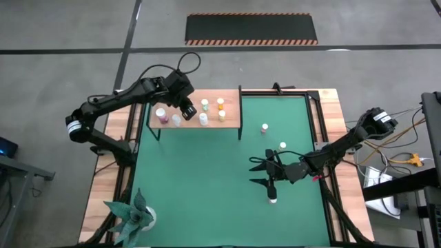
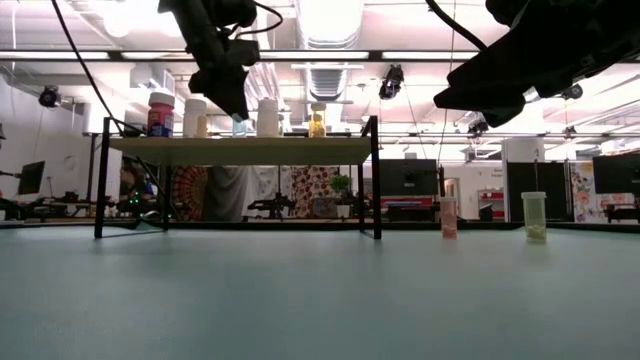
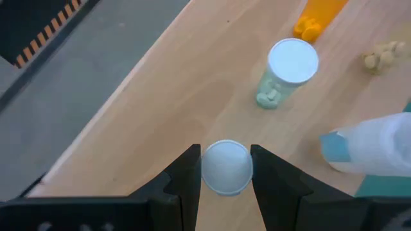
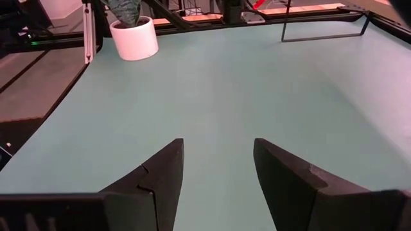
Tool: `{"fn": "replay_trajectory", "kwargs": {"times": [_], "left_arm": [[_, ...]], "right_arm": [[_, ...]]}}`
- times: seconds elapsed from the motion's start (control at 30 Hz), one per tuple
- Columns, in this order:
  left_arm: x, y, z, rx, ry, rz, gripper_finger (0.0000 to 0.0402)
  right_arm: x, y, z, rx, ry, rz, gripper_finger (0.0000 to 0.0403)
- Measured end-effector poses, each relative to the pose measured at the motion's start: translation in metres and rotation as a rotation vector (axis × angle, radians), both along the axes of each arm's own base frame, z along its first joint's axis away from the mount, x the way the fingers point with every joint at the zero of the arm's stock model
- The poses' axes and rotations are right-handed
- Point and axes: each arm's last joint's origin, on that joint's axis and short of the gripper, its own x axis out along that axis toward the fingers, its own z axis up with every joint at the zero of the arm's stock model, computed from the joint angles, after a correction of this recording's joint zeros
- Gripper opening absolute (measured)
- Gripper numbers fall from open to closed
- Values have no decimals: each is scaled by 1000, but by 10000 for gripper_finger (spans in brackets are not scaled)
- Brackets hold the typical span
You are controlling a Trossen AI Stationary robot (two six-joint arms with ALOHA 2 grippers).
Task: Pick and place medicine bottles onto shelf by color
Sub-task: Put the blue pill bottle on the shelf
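Observation:
The light-wood shelf (image 1: 196, 122) stands at the far left of the green mat and carries several medicine bottles: a pink one (image 1: 161, 115), pale ones (image 1: 204, 118) and orange ones (image 1: 221, 115). My left gripper (image 1: 185, 110) hangs over the shelf, shut on a white-capped bottle (image 3: 226, 167) that looks pale blue in the low view (image 2: 240, 125). A pink bottle (image 1: 264, 128) and a pale one (image 1: 282, 145) stand on the mat. My right gripper (image 1: 256, 172) is open above the mat, holding nothing. My left gripper pinches the bottle between its two fingers (image 3: 186, 179), one on each side of the white cap (image 3: 209, 168). The fingers slant down from above. The bottle is upright with its base at the shelf board; whether it rests there or hangs just above, I cannot tell.
A pale green bottle (image 3: 292, 64), an orange one (image 3: 321, 13) and a white one (image 3: 379, 144) stand close by the held bottle. Black posts (image 1: 240, 110) edge the shelf. A paper plant in a white pot (image 1: 134, 217) is at the near left. A small white-topped thing (image 1: 273, 200) lies by my right gripper.

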Motion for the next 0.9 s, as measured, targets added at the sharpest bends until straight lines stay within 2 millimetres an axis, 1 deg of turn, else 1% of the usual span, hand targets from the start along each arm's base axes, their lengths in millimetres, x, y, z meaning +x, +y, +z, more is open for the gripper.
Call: {"fn": "replay_trajectory", "kwargs": {"times": [0.2, 0.9], "left_arm": [[1, 1, 0, 24, 2, -6, 105], [1, 1, 0, 20, 0, -2, 106]], "right_arm": [[0, 0, 0, 8, 0, -3, 178], [0, 0, 0, 8, 0, -3, 178]]}}
